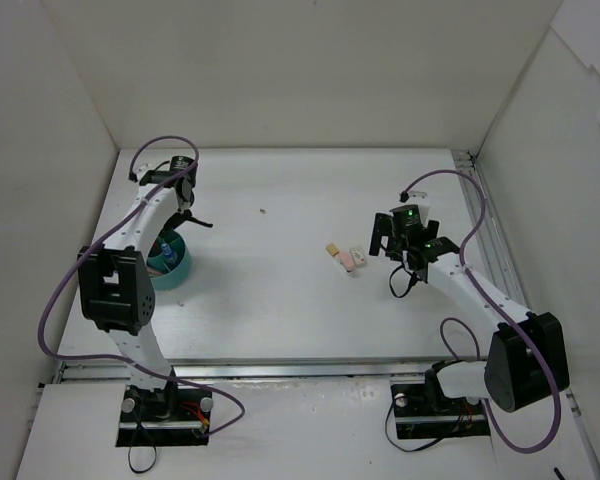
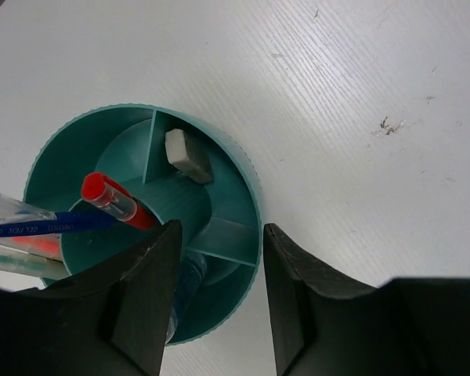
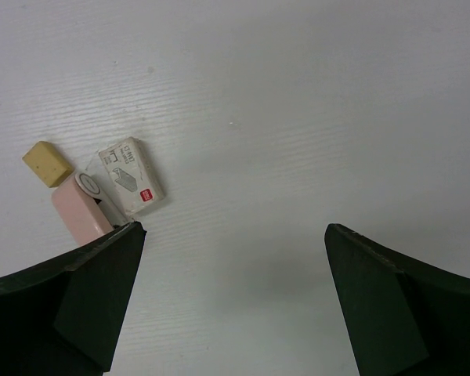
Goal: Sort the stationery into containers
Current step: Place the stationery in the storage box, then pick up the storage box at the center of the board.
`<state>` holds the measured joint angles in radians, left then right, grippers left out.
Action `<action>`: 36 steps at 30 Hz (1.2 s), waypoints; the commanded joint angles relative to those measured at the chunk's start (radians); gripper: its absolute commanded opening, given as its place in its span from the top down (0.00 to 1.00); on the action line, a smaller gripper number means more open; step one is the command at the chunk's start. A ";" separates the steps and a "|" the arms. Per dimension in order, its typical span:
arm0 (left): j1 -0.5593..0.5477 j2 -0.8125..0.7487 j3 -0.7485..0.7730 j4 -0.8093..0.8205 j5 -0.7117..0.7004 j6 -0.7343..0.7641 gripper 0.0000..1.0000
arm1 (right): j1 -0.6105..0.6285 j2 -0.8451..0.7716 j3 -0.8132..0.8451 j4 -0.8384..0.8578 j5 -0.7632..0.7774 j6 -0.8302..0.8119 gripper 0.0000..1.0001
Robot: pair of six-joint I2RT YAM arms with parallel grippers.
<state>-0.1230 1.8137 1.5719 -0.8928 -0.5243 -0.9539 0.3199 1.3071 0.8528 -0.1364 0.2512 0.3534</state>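
1. Teal plastic marked the landmark: the round container (image 1: 170,262) stood on the white bench (image 1: 280,200), near the left arm's side.
2. Inside the container, a red-capped pen (image 2: 113,200) and a blue pen (image 2: 55,225) leaned together in the middle tube, with more pens beside them that I couldn't make out clearly.
3. A greyish-white eraser (image 2: 186,154) lay in one of the container's outer compartments.
4. Something blue sat low in another compartment, but it was mostly hidden.
5. The left end effector (image 2: 222,235) hung right over the container's rim, its fingers partly spread and nothing between them.
6. Well to the right of the container, three small pieces lay bunched and touching: a tan eraser (image 3: 47,163), a pink and white device and a small white printed box (image 3: 133,176).
7. The right end effector (image 3: 233,235) hovered just beyond that cluster, on the side away from the container. Its fingers were spread wide and it gripped nothing.
8. By my reckoning the sorting was mostly done. The long items were in, and I saw only those three pieces waiting outside the container.
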 commanded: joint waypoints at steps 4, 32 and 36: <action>-0.004 -0.138 -0.019 0.066 -0.014 0.078 0.49 | 0.062 0.012 0.074 0.104 -0.096 -0.121 0.02; -0.138 -0.752 -0.441 0.413 0.221 0.468 0.00 | 0.202 0.701 0.517 -0.077 -0.293 -0.317 0.56; -0.138 -0.755 -0.446 0.413 0.219 0.461 0.00 | 0.200 0.673 0.491 -0.075 -0.285 -0.318 0.71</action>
<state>-0.2665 1.0771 1.1179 -0.5457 -0.3099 -0.5049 0.5243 2.0048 1.3460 -0.1841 -0.0597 0.0364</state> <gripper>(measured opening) 0.996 0.305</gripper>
